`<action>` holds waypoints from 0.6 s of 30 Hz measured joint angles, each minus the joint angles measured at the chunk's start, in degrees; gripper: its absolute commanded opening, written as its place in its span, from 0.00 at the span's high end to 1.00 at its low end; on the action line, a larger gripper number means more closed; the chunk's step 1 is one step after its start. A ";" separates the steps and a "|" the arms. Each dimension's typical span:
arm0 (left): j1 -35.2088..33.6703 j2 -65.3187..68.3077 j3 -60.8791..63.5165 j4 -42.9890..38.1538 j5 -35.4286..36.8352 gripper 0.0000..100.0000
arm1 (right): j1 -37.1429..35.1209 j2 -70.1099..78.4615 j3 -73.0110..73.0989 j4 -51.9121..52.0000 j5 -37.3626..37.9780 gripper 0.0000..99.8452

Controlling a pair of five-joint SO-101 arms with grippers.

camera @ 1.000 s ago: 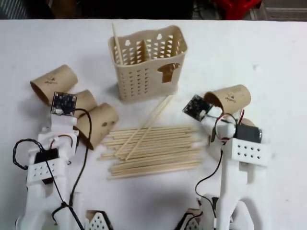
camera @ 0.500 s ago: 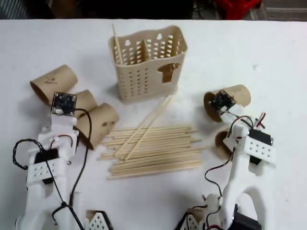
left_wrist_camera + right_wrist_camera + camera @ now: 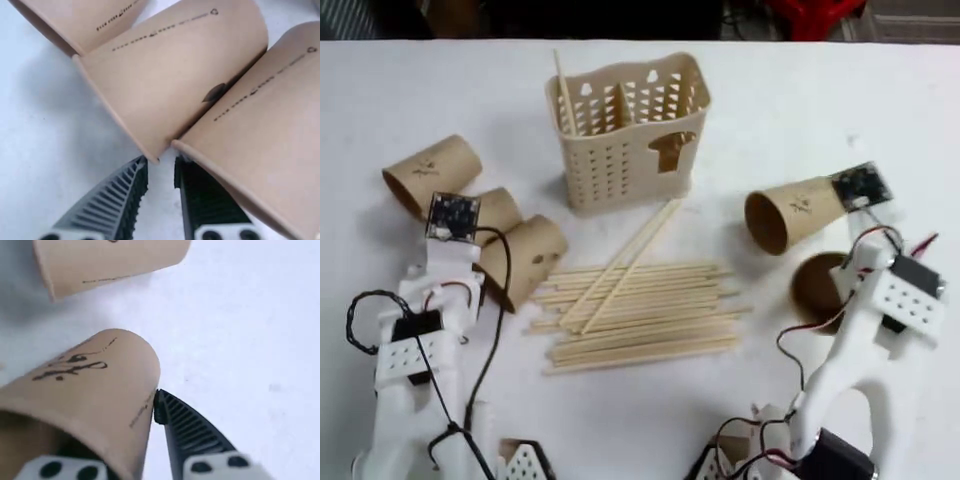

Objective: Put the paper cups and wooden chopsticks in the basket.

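Overhead view down on table [image 3: 820,100]; wrist cameras close over its paper cups [image 3: 170,85].

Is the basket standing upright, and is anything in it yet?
Upright: the basket stands on its base, open top up. One chopstick leans inside a compartment; the cups lie outside it.

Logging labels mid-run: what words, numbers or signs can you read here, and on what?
Middle cup, left wrist view: a line of small print ending in a triangular sign, too blurred to read.
Near cup, right wrist view: a dark scrawled mark, unreadable.
Basket, chopsticks: none.
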 measured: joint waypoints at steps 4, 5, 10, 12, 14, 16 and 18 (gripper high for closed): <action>0.00 0.00 0.00 0.00 0.00 0.89 | 2.11 0.00 -12.22 8.97 -5.01 0.98; 0.00 0.00 0.00 0.00 0.00 0.89 | 2.02 0.00 -16.00 11.34 -6.95 0.98; 0.00 0.00 0.00 0.00 0.00 0.89 | -7.91 0.09 -34.90 22.15 -19.78 0.98; 0.00 0.00 0.00 0.00 0.00 0.89 | -14.95 0.35 -42.64 24.18 -26.37 0.98; 0.00 0.00 0.00 0.00 0.00 0.89 | -22.33 1.76 -49.85 24.53 -32.70 0.98; 0.00 0.00 0.00 0.00 0.00 0.89 | -29.54 4.22 -56.09 24.35 -38.07 0.98; 0.00 0.00 0.00 0.00 0.00 0.89 | -35.87 8.26 -61.36 22.77 -42.20 0.98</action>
